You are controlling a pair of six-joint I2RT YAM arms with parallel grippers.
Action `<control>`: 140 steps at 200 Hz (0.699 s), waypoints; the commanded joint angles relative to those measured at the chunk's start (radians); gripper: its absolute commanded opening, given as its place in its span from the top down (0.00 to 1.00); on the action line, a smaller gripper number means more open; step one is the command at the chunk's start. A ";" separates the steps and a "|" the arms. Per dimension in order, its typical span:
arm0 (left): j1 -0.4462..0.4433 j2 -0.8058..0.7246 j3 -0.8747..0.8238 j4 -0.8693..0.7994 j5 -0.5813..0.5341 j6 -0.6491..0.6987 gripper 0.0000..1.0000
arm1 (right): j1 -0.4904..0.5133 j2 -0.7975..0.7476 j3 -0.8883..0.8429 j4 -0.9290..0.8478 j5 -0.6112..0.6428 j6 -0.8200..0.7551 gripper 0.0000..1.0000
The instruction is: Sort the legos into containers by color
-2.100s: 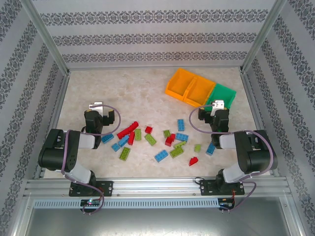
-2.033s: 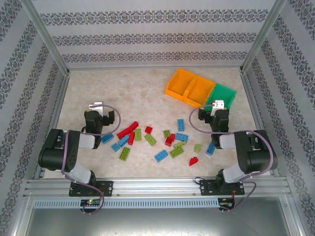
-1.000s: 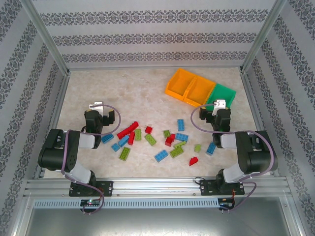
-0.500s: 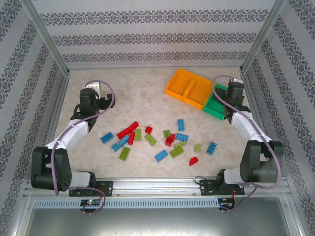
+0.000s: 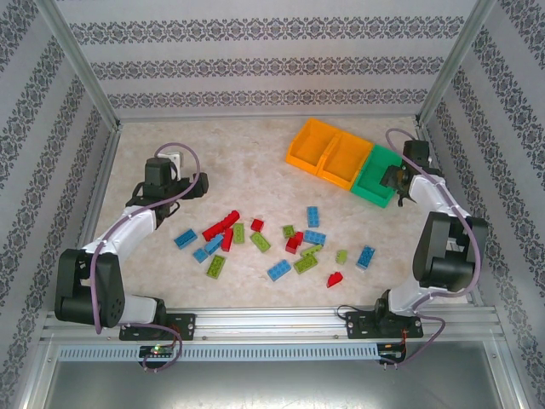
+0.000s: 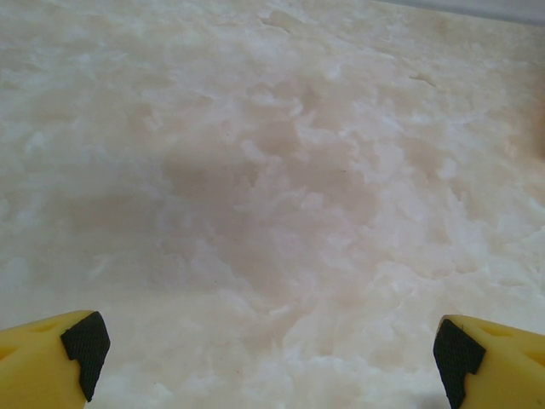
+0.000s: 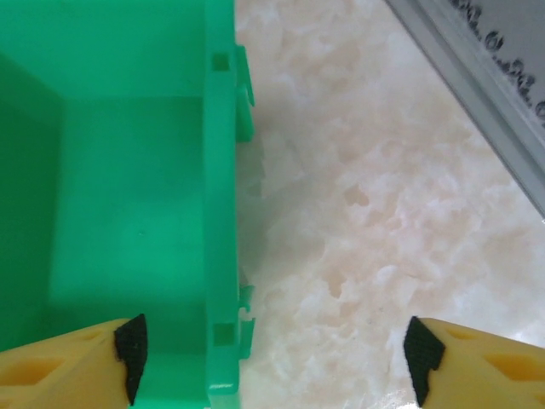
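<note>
Several legos in red (image 5: 220, 227), blue (image 5: 314, 216) and lime green (image 5: 216, 266) lie scattered across the middle of the table. The containers stand in a row at the back right: two orange bins (image 5: 313, 143) (image 5: 345, 158) and a green bin (image 5: 379, 175). My right gripper (image 5: 397, 181) (image 7: 272, 345) is open and straddles the green bin's right wall (image 7: 220, 213), one finger over the empty inside and one over the table. To the left of the legos, my left gripper (image 5: 189, 184) (image 6: 268, 358) hangs wide open over bare table, holding nothing.
The pale marbled table (image 5: 247, 170) is fenced by a metal frame and patterned walls. The frame rail (image 7: 477, 77) runs close to the right of the green bin. Free tabletop lies behind the bricks and at the far left.
Both arms have unfolded from near their bases and reached out. The right gripper travelled to the green bin's right wall and its jaws narrowed a little. The left gripper shifted slightly farther back and right.
</note>
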 commanded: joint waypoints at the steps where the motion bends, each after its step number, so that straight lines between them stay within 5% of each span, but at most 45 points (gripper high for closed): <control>1: -0.009 -0.002 -0.029 0.030 0.014 -0.041 0.00 | -0.009 0.063 0.055 -0.054 -0.074 -0.005 0.25; 41: -0.009 -0.010 -0.038 0.027 -0.012 -0.050 0.00 | -0.005 0.143 0.099 -0.050 -0.107 -0.012 0.37; 113: -0.009 -0.018 -0.044 0.003 -0.027 -0.048 0.00 | 0.120 0.247 0.219 -0.059 -0.083 -0.083 0.81; 140: -0.009 -0.030 -0.044 -0.007 -0.025 -0.042 0.00 | 0.187 0.270 0.255 -0.048 -0.103 -0.115 0.86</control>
